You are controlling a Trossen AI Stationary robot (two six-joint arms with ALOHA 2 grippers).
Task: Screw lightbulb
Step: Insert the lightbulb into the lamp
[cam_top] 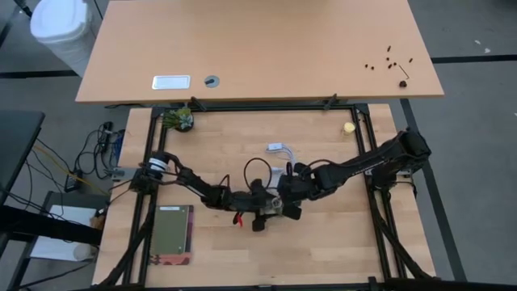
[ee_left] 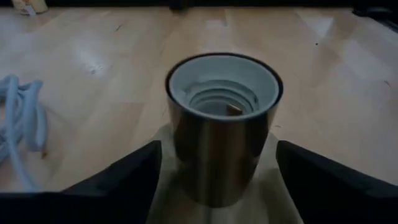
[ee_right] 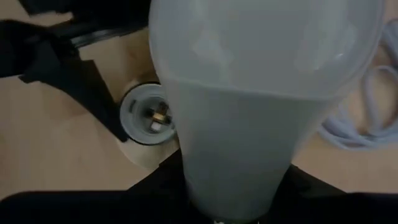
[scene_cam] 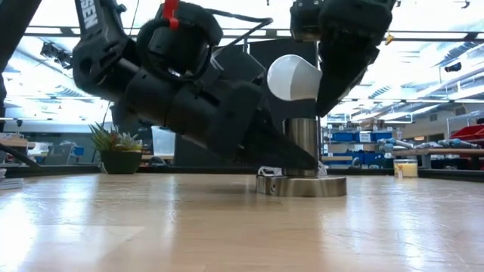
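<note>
Right gripper point(scene_cam: 333, 72) clamps the lightbulb point(scene_cam: 293, 77) above the socket point(ee_left: 224, 124) – left gripper point(ee_left: 217, 180) spread beside it – next, lower and align the threads

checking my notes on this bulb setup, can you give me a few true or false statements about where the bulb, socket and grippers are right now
1. The lightbulb is already screwed into the socket. False: it is held above the socket, whose threaded opening is empty.
2. The right gripper holds the lightbulb. True.
3. The left gripper is clamped shut on the socket. False: its fingers stand open on either side of it, with gaps.
4. The socket stands upright on a round base. True.
5. A small potted plant stands on the table. True.
</note>
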